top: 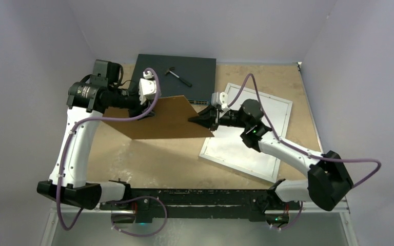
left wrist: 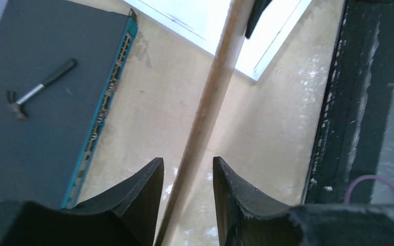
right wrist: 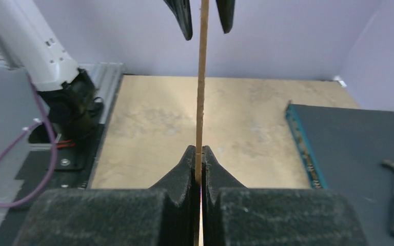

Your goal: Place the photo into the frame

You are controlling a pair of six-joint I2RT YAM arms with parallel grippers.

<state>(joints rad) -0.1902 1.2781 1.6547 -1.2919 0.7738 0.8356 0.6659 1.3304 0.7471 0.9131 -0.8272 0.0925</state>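
Your right end effector (right wrist: 197,154) clamps the thin brown board (top: 164,120); left end effector (left wrist: 187,164) straddles it, released. Clench left before moving.

Two matching arms here, with white shells on the long links and black housings at every joint. The left arm (top: 74,148) has a purple cable (top: 60,174) running its length. The right arm (top: 287,149) trails its own purple cable (top: 360,161) in a wide loop. There's a white camera block (top: 148,90) at the left wrist and a green light (top: 255,131) on the right arm's black housing. The left fingers (left wrist: 143,197) are black, wedge-shaped and rough-edged. The right fingers (right wrist: 180,177) are matte black and grainy. Small dark screw holes dot the left arm's white shell.
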